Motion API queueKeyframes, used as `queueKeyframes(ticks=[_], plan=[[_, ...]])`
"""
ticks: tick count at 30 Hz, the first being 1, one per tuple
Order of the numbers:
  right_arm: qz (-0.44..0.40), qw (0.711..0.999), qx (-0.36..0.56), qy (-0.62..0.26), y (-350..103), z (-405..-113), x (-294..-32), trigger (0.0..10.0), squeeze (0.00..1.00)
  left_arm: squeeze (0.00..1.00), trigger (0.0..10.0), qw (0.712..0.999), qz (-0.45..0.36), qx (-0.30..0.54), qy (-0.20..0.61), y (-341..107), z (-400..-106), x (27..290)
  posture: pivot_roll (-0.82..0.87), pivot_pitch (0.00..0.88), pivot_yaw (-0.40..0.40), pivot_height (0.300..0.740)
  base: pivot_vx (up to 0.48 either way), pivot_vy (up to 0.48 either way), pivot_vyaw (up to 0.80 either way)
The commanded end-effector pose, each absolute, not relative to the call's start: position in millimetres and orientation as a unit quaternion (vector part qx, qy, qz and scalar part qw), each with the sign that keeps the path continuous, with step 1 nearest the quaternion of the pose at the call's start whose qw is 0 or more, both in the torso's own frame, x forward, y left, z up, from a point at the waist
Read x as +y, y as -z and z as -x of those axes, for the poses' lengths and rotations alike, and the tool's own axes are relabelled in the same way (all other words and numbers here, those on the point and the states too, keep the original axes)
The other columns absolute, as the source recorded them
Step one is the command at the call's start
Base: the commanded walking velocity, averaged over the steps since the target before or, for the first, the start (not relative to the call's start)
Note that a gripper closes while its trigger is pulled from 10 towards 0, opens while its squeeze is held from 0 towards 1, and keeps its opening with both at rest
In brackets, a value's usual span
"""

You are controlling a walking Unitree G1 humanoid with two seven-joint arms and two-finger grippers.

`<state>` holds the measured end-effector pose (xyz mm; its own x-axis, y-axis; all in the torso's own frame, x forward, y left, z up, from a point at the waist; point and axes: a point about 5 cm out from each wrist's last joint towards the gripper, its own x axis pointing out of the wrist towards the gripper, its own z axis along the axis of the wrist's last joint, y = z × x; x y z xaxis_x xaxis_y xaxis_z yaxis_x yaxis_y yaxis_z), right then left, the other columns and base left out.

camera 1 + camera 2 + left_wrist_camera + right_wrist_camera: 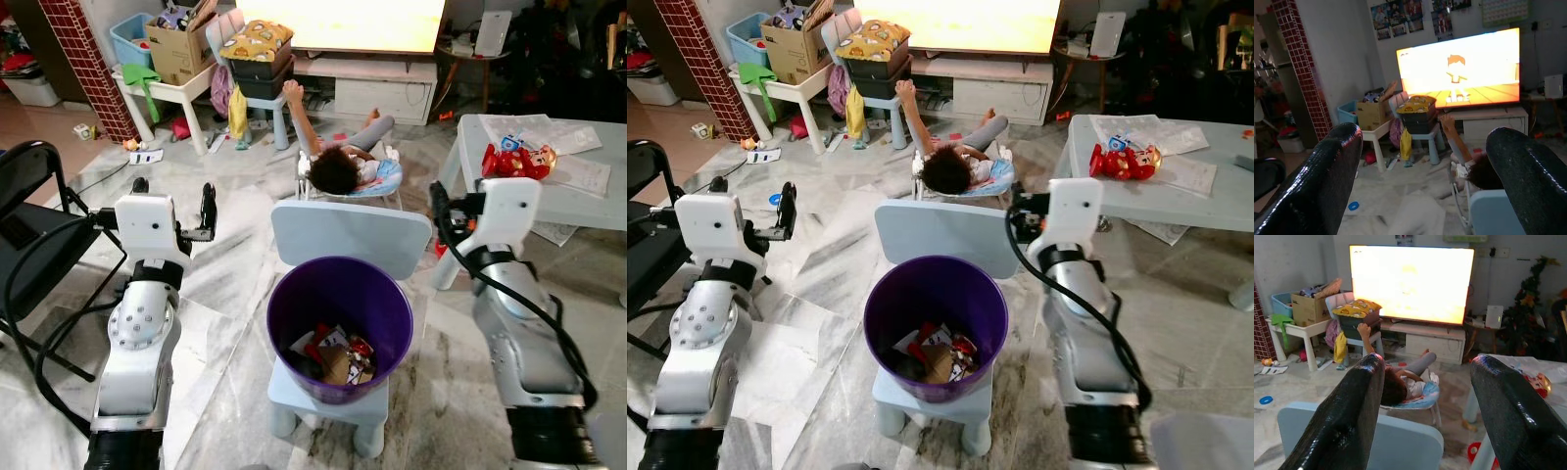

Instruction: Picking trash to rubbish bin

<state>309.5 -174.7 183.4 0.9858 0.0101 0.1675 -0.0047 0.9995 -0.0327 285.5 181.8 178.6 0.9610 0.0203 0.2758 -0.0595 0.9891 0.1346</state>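
Trash (333, 357) already down inside the purple rubbish bin (294, 308) on the small blue chair (348, 230), left gripper (1425, 186) and right gripper (1422, 416) both raised, jaws apart and empty, likely little left beyond scattered floor litter (147, 155).

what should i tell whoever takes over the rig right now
Left gripper: open, empty, raised left of the bin.
Right gripper: open, empty, raised right of the bin.
Purple rubbish bin stands on a small blue chair directly ahead, with trash already inside.
A person reclines in a low seat beyond the chair.
Left: litter on the far-left floor may need picking; go carefully.
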Motion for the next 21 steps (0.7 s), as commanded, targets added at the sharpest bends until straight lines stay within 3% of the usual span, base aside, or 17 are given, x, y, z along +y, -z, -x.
queueKeyframes(ticks=[1, 9, 21], plan=[[0.012, 0.996, -0.084, -0.002, -186.1, -307.5, -177.2, 10.0, 0.0, 0.0, 10.0, 0.988, -0.071, -0.137, -0.012, -180.0, -283.4, 174.1, 0.05, 0.068, 0.012, 0.74, 0.0, 0.0, 0.0], [0.009, 0.996, -0.093, -0.011, -192.3, -312.2, -171.4, 10.0, 0.0, 0.0, 10.0, 0.99, -0.041, -0.133, -0.005, -185.5, -290.7, 162.0, 0.04, 0.065, 0.012, 0.74, 0.0, 0.0, -0.5], [0.008, 0.996, -0.091, -0.022, -193.3, -315.0, -166.0, 10.0, 0.0, 0.0, 10.0, 0.991, -0.037, -0.129, -0.011, -188.6, -292.8, 163.4, 0.04, 0.075, 0.003, 0.74, 0.0, 0.0, 0.0]])
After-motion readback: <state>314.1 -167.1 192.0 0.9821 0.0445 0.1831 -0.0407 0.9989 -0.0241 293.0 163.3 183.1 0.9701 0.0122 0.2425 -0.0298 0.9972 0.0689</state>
